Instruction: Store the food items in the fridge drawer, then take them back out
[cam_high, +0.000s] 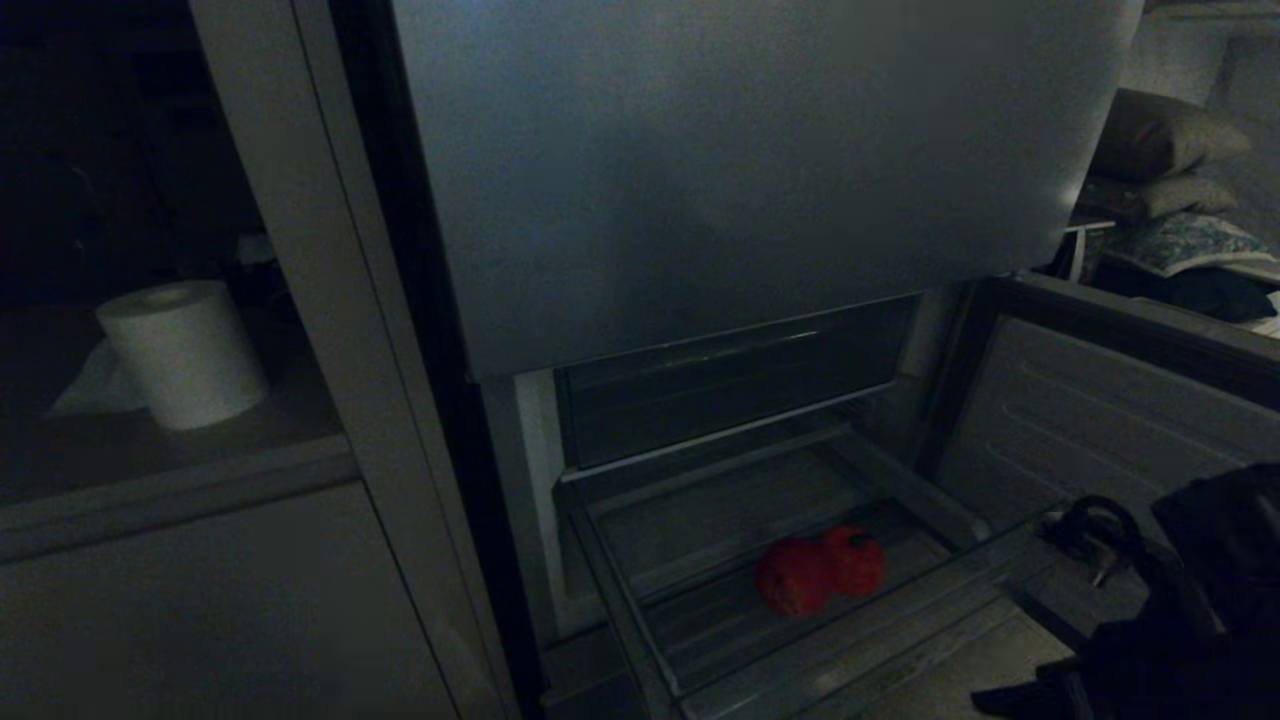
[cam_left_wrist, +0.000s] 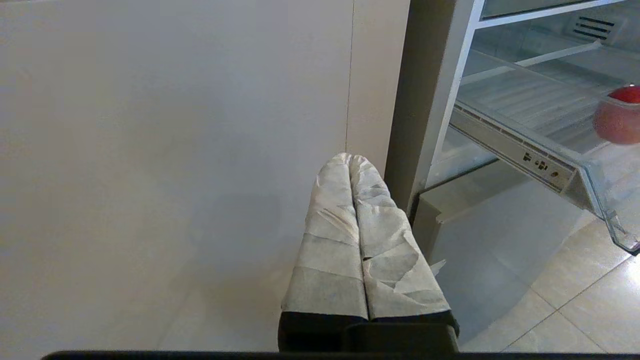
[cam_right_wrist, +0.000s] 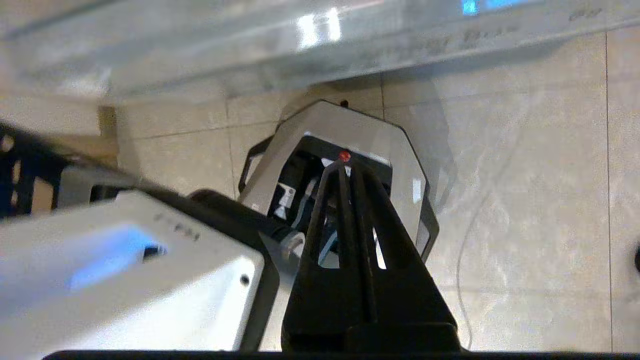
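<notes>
Two red food items (cam_high: 795, 577) (cam_high: 855, 560) lie side by side on the ribbed floor of the pulled-out clear fridge drawer (cam_high: 640, 640). One red item (cam_left_wrist: 620, 117) also shows behind the drawer's (cam_left_wrist: 530, 155) transparent lip in the left wrist view. My right arm (cam_high: 1200, 600) is a dark mass to the right of the drawer. My right gripper (cam_right_wrist: 345, 167) is shut and empty, pointing down over my own base (cam_right_wrist: 350, 135) and the tiles. My left gripper (cam_left_wrist: 350, 157), wrapped in white tape, is shut and empty, parked low beside the fridge's left edge.
The grey upper fridge door (cam_high: 750, 170) hangs above the drawer. The middle door (cam_high: 1100, 420) stands open at the right. A paper towel roll (cam_high: 185, 350) sits on a shelf to the left. Cushions (cam_high: 1160, 140) lie at the far right. The floor is pale tile (cam_right_wrist: 525, 200).
</notes>
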